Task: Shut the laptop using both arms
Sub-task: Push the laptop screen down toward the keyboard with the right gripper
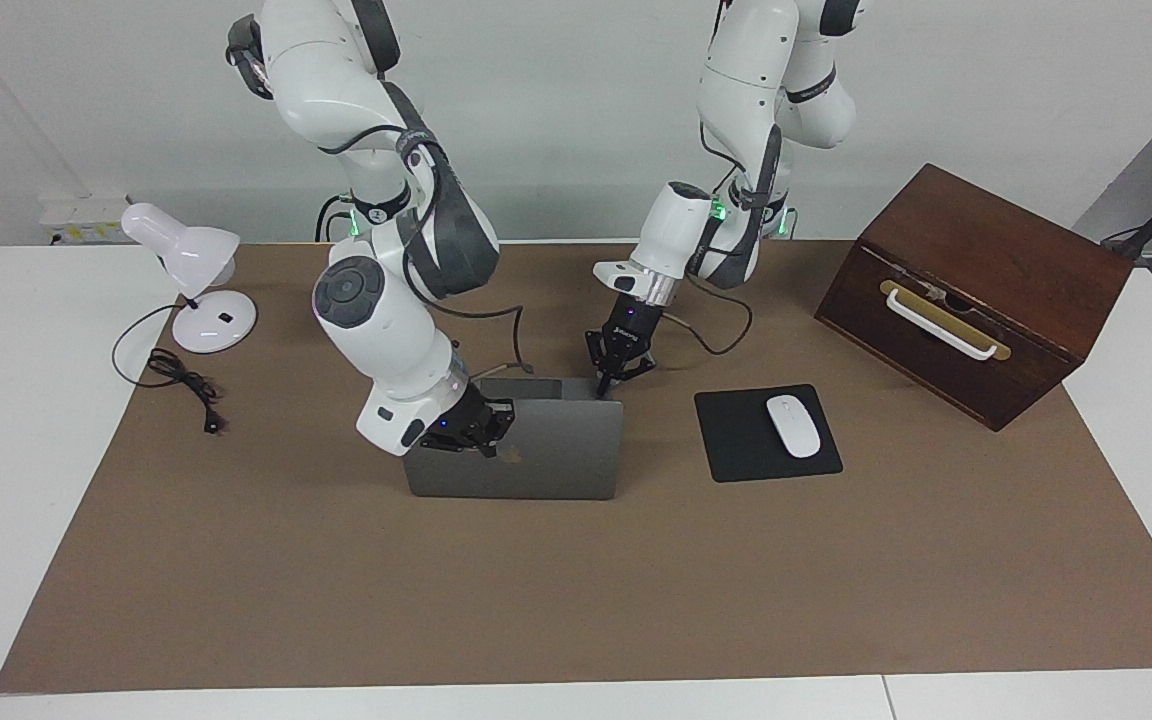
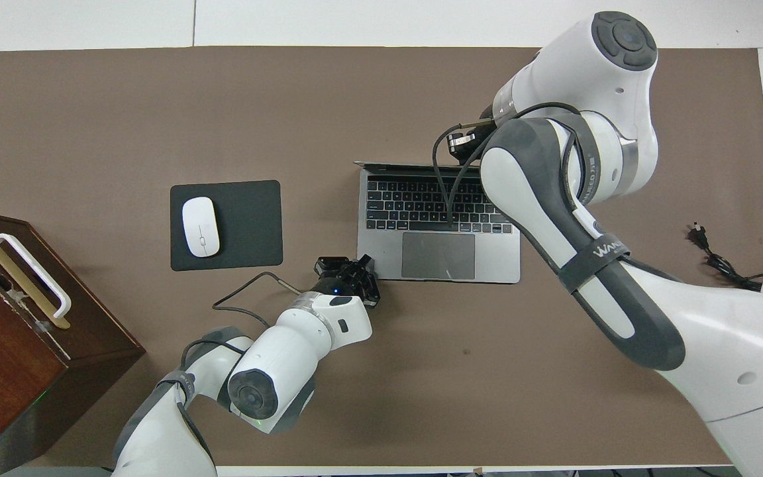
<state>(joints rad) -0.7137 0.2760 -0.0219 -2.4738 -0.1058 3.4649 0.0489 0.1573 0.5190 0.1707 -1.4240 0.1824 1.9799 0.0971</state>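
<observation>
The silver-grey laptop (image 1: pixel 536 470) stands open in the middle of the table, its lid about upright with the apple logo toward the facing camera. In the overhead view its keyboard deck (image 2: pixel 438 255) faces the robots. My right gripper (image 1: pixel 476 428) rests against the back of the lid at its top edge, toward the right arm's end; it also shows in the overhead view (image 2: pixel 462 142). My left gripper (image 1: pixel 622 378) is shut and empty, just over the deck's corner nearest the robots at the left arm's end; it also shows in the overhead view (image 2: pixel 350 266).
A black mouse pad (image 1: pixel 736 440) with a white mouse (image 1: pixel 794 426) lies beside the laptop toward the left arm's end. A dark wooden box (image 1: pixel 976 290) with a white handle stands at that end. A white desk lamp (image 1: pixel 198 270) and its black cord (image 1: pixel 186 385) are at the right arm's end.
</observation>
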